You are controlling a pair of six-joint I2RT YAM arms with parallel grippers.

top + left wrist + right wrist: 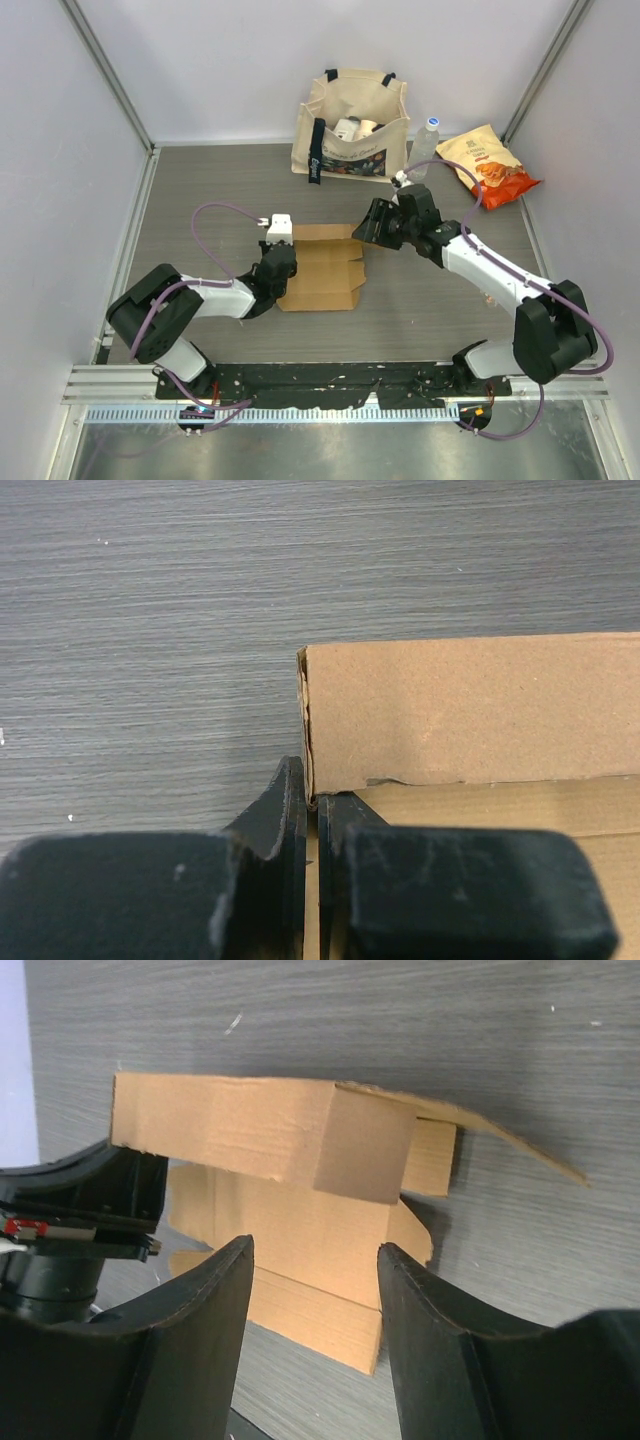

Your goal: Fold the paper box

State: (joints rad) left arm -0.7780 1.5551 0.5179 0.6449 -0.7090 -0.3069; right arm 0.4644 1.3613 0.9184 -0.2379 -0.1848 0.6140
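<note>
**Paper box point(322, 268): plain brown cardboard, partly folded, lying on the counter point(200, 190) between the two grippers.**
One long wall stands upright with an end flap turned inward; the other panels lie flat and creased. The left gripper point(312, 792) is closed, pinching the box's edge at the raised wall's corner. The right gripper point(315, 1250) has its jaws apart and holds nothing; the box is just ahead of its fingertips.

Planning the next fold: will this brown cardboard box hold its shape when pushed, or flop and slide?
The box is probably light and thin, so a push may slide it across the smooth table; the left pincer pinching its edge should anchor it. Its raised wall stands straight, so panels seem stiff, bending mainly at creases.
</note>
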